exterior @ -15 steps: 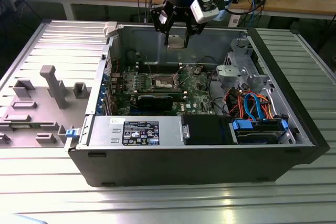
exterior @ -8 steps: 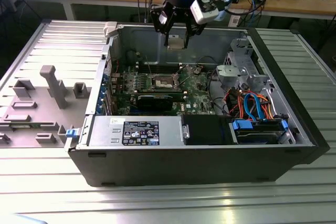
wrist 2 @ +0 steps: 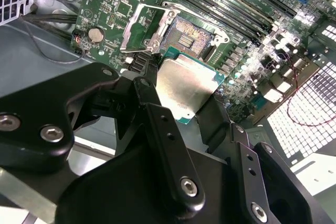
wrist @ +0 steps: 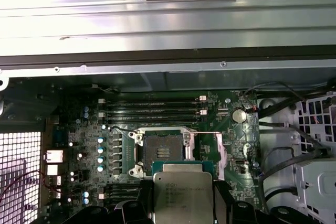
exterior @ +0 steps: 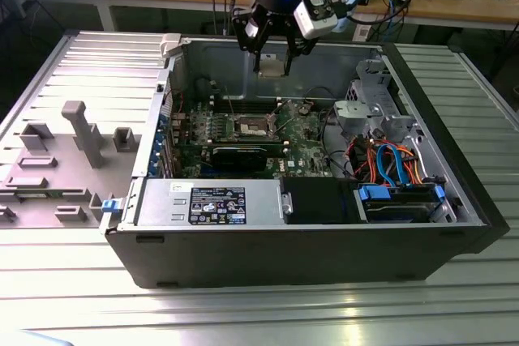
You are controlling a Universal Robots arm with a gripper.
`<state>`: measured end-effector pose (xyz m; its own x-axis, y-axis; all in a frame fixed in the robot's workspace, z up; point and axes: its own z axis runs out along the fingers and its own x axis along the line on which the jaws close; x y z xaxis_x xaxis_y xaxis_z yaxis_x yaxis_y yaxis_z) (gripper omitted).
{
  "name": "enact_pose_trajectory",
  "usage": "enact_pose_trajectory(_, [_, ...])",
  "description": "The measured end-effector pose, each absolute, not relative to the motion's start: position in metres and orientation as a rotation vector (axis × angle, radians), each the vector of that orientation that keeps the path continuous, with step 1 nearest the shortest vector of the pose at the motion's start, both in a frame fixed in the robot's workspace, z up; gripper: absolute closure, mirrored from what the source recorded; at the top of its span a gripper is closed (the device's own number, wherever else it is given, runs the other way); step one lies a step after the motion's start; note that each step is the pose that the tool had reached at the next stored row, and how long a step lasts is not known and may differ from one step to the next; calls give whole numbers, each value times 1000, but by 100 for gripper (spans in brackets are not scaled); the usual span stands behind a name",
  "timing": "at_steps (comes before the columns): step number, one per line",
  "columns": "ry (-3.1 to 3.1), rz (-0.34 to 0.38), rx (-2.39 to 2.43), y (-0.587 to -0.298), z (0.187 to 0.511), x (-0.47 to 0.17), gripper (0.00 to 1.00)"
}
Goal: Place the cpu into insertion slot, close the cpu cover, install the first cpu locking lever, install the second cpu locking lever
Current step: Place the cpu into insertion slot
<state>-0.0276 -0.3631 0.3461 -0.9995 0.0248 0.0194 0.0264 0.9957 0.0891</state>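
Note:
My gripper [exterior: 272, 61] hangs above the back of the open computer case, shut on the cpu [exterior: 272, 68], a flat square chip with a silvery-tan face. In both wrist views the cpu [wrist 2: 185, 86] [wrist: 181, 198] sits between the black fingers [wrist 2: 148, 85], held in the air above the green board. The insertion slot [exterior: 253, 126] [wrist 2: 192, 36] [wrist: 163, 149] lies below with its dark centre bare. The cpu cover [wrist 2: 137, 29] [wrist: 221, 153] stands swung up beside the slot. The cpu is clear of the slot and touches nothing but the fingers.
Long memory slots [wrist: 157, 109] run beside the slot, and a long black expansion card [exterior: 243, 154] lies on its other side. A labelled power supply [exterior: 215, 204], a blue drive caddy [exterior: 401, 200] and orange and blue cables [exterior: 389, 160] fill the case's front and the exterior view's right. A grey parts tray [exterior: 73, 151] lies at that view's left.

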Motion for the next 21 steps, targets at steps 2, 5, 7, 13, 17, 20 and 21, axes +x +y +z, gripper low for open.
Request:
enact_pose_trajectory(2, [-3120,-140,-40,-363,346,-28,45])
enact_pose_trajectory(5, [-3120,-140,-40,-363,345,-28,45])
enact_pose_trajectory(7, [-3120,-139,-40,-363,344,-28,45])
enact_pose_trajectory(13, [-3120,-139,-40,-363,342,-28,45])
enact_pose_trajectory(17, [-3120,-139,-40,-363,342,-28,45])
enact_pose_trajectory(20, [-3120,-137,-40,-363,341,-28,45])
enact_pose_trajectory(21, [-3120,-133,-40,-363,341,-28,45])
